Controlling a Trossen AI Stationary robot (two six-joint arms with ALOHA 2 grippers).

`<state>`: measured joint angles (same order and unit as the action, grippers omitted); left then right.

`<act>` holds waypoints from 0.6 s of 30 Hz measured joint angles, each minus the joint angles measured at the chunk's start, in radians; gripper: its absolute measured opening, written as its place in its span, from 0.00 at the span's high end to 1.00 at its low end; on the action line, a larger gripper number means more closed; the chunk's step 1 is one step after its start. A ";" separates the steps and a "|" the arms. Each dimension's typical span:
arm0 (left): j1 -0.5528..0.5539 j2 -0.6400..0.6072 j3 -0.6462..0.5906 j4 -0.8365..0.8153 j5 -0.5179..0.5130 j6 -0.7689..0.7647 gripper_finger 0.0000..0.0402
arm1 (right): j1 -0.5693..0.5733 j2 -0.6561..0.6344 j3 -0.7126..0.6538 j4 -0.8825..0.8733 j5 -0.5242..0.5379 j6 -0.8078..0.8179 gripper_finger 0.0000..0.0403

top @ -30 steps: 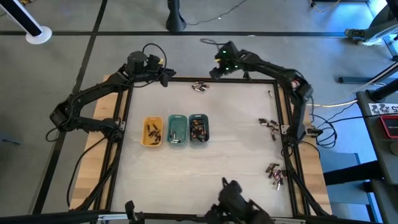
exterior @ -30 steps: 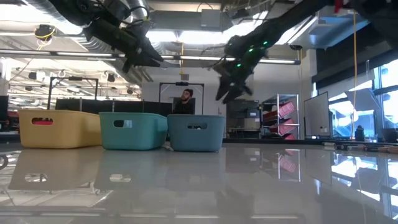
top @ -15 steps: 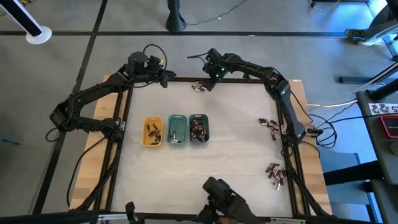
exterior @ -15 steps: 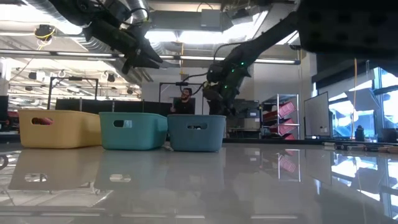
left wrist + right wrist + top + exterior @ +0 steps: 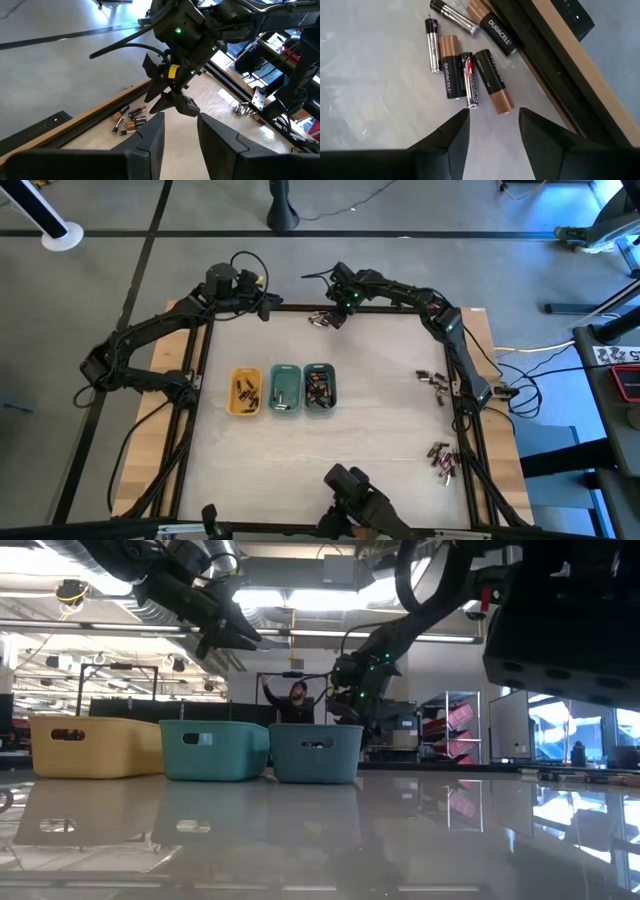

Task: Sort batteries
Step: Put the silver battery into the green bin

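A small pile of batteries, black-and-copper and silvery, lies flat on the table by its far edge. My right gripper hangs open just above the pile, pointing steeply down, its fingers on the right side of the batteries and touching none. The left wrist view also shows my right gripper over the batteries. My left gripper is held high over the far left corner, open with nothing between its fingers.
Three small trays stand in a row at mid-table: yellow, green and grey-blue, each with batteries inside. Two more battery piles lie near the right edge. A person shows beyond the table.
My right gripper has come down toward the battery pile at the far edge, shifting toward the table's left and tipping to point more steeply down. Its finger gap looks unchanged. The batteries have stayed where they were.
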<state>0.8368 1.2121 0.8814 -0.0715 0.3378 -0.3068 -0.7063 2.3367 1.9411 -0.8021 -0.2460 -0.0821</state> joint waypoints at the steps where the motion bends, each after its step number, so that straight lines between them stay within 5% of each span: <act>1: 0.000 0.000 0.000 0.000 0.000 0.001 0.73 | 0.000 0.000 0.000 0.001 0.000 0.000 0.57; 8: 0.000 0.000 0.000 -0.001 0.000 0.003 0.73 | 0.000 0.001 0.053 -0.028 -0.007 -0.005 0.57; 18: 0.000 0.000 0.000 -0.097 0.000 0.087 0.73 | -0.001 0.001 0.359 -0.345 0.066 -0.034 0.57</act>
<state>0.8368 1.2121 0.8814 -0.1686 0.3374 -0.2199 -0.7071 2.3375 2.3005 -1.1469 -0.1804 -0.1158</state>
